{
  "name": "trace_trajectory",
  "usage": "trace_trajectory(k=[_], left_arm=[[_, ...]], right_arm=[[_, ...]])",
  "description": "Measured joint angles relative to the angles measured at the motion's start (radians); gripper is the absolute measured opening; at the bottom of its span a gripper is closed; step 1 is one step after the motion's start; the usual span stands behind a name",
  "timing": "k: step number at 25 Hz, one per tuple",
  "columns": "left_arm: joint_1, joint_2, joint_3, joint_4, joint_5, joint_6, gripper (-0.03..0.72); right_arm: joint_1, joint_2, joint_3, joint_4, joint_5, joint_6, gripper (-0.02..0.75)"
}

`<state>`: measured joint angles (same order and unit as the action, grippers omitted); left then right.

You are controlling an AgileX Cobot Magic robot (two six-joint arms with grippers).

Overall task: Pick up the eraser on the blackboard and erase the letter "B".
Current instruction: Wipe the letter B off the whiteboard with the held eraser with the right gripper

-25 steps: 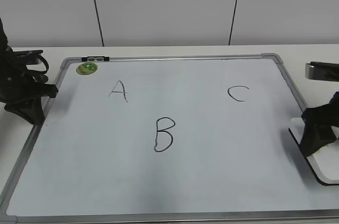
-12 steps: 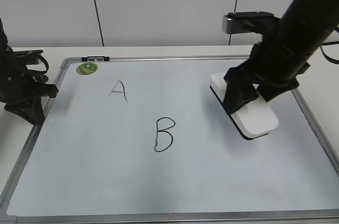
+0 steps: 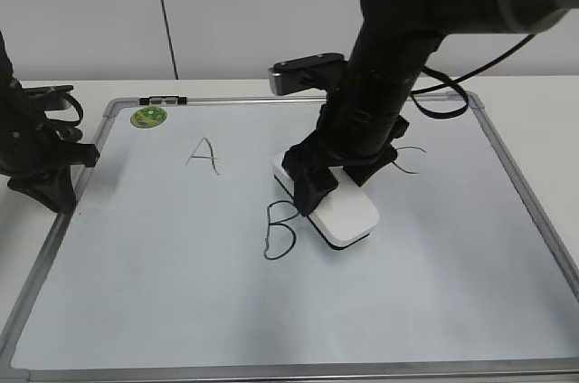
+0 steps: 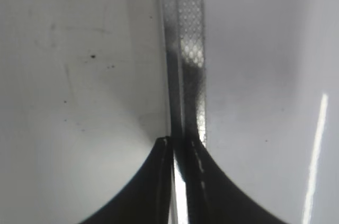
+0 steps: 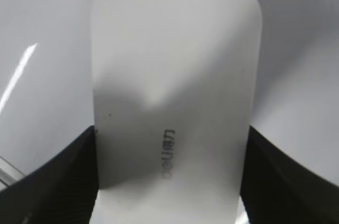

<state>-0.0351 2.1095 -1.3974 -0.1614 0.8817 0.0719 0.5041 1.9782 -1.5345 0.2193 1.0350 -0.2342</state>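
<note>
The blackboard (image 3: 181, 301) is a white board with a silver-grey frame lying flat on the table. The black letter "B" (image 3: 279, 240) is at its middle, with the eraser's left edge over its upper right part. My right gripper (image 3: 336, 177) is shut on the white eraser (image 3: 348, 213), which is held a little above the board; the wrist view shows the eraser (image 5: 172, 91) between both fingers. My left gripper (image 3: 50, 186) sits shut and empty at the board's left frame (image 4: 188, 49).
A black "A" (image 3: 203, 156) is to the left of the arm. A "C" (image 3: 412, 161) is partly hidden behind the arm. A round green sticker (image 3: 148, 116) and a small black clip (image 3: 163, 100) sit at the board's top left.
My right arm has lifted the eraser from the board's right edge and carried it leftwards above the board to the "B". The left arm has not moved.
</note>
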Motion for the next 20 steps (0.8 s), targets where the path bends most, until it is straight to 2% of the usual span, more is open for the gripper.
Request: trace_trajectory(k=[5, 12, 20], left_arm=[[0.000, 0.000, 0.000, -0.002, 0.000, 0.000, 0.032], [0.000, 0.000, 0.000, -0.002, 0.000, 0.000, 0.032], [0.000, 0.000, 0.000, -0.002, 0.000, 0.000, 0.032]], right_arm=[[0.024, 0.119, -0.109, -0.034, 0.030, 0.018, 0.537], [0.025, 0.237, -0.201, -0.153, 0.037, 0.031, 0.536], [0.025, 0.267, -0.222, -0.165, 0.037, 0.033, 0.536]])
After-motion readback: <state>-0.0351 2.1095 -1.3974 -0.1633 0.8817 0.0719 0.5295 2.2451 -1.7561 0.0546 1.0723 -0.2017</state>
